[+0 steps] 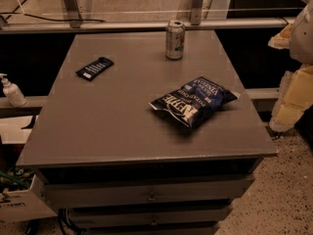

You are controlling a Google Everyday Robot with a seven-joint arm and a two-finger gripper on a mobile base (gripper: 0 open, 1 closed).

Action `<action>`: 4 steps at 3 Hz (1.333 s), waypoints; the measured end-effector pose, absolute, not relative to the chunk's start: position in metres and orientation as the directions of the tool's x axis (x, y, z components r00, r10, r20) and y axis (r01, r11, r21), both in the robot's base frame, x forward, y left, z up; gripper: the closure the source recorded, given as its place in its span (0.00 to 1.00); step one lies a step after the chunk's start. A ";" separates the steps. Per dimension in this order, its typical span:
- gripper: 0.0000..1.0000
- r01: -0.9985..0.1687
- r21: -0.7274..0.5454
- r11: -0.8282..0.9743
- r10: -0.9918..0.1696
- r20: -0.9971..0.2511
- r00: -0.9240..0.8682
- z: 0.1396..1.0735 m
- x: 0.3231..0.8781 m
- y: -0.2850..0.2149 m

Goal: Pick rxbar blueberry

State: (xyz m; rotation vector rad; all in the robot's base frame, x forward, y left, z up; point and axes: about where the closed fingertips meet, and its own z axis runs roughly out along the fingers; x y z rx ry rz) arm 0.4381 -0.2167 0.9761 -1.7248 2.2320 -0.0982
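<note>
The rxbar blueberry (94, 68) is a small flat dark navy wrapper with a white text patch. It lies flat on the far left part of the grey table top (112, 116). My gripper (295, 94) shows as pale yellow and white parts at the right edge of the camera view, partly cut off. It is beyond the table's right side, far to the right of the bar and touching nothing on the table.
A large crinkled dark-blue chip bag (194, 101) lies right of centre. A silver drink can (175, 39) stands upright at the back. A rail (122, 26) runs behind the table, drawers (146, 195) sit below, and a pump bottle (11, 91) stands at the left.
</note>
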 end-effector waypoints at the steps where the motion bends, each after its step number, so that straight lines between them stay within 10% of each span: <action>1: 0.00 -0.931 -0.246 0.270 -0.953 -0.207 -0.221 0.976 0.438 -0.217; 4: 0.00 -0.950 -0.285 0.127 -0.953 -0.301 -0.037 0.972 0.476 -0.165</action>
